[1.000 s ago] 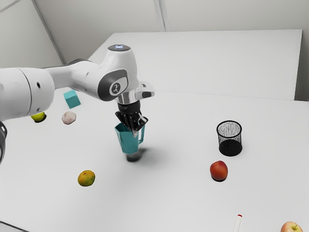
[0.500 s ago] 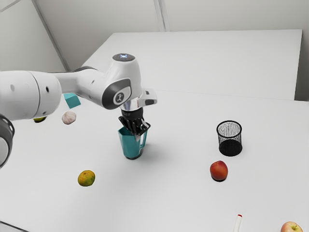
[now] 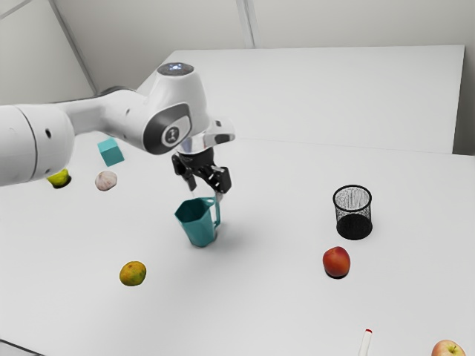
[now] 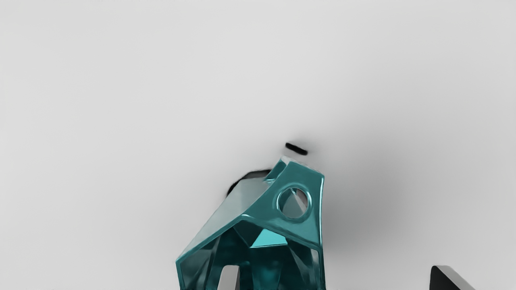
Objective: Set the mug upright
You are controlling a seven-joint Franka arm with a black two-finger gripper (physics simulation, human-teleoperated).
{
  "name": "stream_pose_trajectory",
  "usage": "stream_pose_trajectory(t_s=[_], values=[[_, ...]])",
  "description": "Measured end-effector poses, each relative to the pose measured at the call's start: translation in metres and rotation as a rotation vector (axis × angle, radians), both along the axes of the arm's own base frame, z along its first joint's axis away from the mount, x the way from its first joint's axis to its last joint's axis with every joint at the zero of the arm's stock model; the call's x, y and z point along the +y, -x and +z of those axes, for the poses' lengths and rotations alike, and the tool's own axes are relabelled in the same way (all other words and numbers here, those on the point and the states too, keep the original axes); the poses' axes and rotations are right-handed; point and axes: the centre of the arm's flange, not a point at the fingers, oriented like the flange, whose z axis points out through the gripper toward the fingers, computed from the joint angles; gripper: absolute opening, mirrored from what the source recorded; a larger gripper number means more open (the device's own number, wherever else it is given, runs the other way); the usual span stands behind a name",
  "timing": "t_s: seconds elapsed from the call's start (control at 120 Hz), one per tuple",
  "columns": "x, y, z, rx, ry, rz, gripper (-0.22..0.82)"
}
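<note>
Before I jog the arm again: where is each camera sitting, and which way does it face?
Exterior view: at the arm's side, above the table, looking down across it at the mug, fruit and black mesh cup; the arm comes in from this view's left, with the gripper at its end.
Wrist view: on the hand, looking down at the table and into the mug's opening; the tips of both fingers show at the bottom edge, apart.
Shared: mug, its handle, table and fingers.

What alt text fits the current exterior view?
Teal mug, mouth up, on a white table; robot arm above it, jaws open. Black mesh cup and red fruit sit toward the exterior view's right.
</note>
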Motion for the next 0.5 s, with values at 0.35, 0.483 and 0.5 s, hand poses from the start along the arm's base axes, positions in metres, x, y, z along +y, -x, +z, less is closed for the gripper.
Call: stream_pose_trajectory(t_s=[0.35,0.483,0.5], values=[[0.008,-0.01,0.09,-0.124,0.01,0.017,0.59],[0.013,-0.013,0.121,-0.14,0.007,0.032,0.59],[0.014,-0.013,0.125,-0.14,0.007,0.034,0.6]])
